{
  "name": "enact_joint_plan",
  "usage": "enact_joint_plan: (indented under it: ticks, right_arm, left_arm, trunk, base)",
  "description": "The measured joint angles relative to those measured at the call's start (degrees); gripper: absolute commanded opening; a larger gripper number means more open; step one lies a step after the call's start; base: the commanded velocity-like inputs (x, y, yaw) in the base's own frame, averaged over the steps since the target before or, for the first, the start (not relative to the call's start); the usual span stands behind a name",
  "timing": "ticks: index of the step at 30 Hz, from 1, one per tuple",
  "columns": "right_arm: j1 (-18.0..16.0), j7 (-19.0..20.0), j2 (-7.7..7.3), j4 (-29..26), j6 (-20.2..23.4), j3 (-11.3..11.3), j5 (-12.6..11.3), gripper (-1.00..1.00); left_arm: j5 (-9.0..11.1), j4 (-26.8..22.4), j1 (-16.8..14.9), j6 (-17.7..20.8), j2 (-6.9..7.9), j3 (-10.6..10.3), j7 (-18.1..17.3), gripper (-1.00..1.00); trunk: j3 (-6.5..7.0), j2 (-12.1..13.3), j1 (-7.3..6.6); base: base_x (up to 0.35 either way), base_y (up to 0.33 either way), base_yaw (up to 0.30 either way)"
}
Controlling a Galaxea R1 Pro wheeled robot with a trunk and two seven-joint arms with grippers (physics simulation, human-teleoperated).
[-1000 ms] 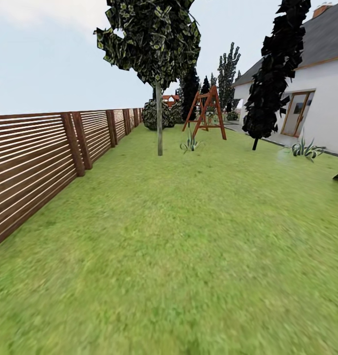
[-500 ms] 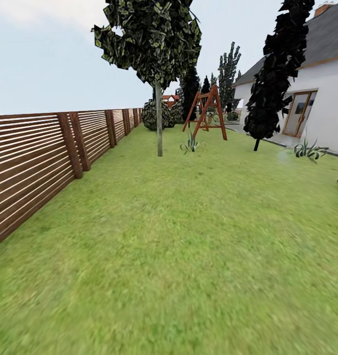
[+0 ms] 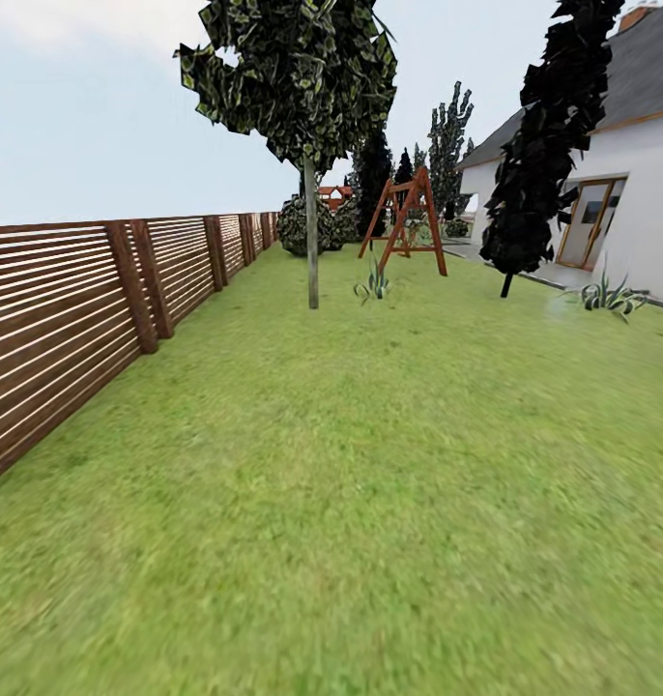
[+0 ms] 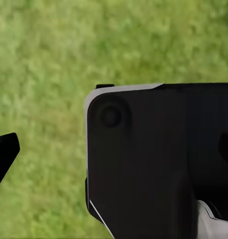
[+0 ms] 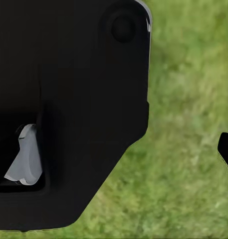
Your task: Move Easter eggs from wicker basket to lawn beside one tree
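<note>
The lawn (image 3: 370,464) stretches ahead of me as short mottled grass. A small tree (image 3: 311,242) with a thin pale grey trunk and a dense dark crown stands far ahead, left of centre. The Easter eggs and the wicker basket are out of view. In the left wrist view a black fingertip (image 4: 4,155) juts in over grass beside a large black robot part (image 4: 158,159). The right wrist view has a black fingertip (image 5: 226,149) at its edge and another black robot part (image 5: 69,109) over grass.
A brown slatted fence (image 3: 71,309) runs along the left. A red wooden swing frame (image 3: 405,222) and a spiky plant (image 3: 373,282) stand beyond the tree. On the right are a tall dark conifer (image 3: 542,145), the white house (image 3: 646,203) and another spiky plant (image 3: 607,295).
The whole head view has shifted: the fence posts slid left, the house side slid right, and a dark shape at the right edge has almost left the picture. The camera moved forward.
</note>
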Motion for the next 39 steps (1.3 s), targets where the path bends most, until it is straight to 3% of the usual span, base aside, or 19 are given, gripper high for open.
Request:
enact_joint_plan:
  ticks: [39]
  right_arm:
    - [0.0,-0.01,0.0,0.0,0.0,0.0,0.0,1.0]
  left_arm:
    - [0.0,0.0,0.0,-0.18,0.01,0.0,0.0,1.0]
  trunk:
    - [0.0,0.0,0.0]
  base:
    - [0.304,0.0,0.0]
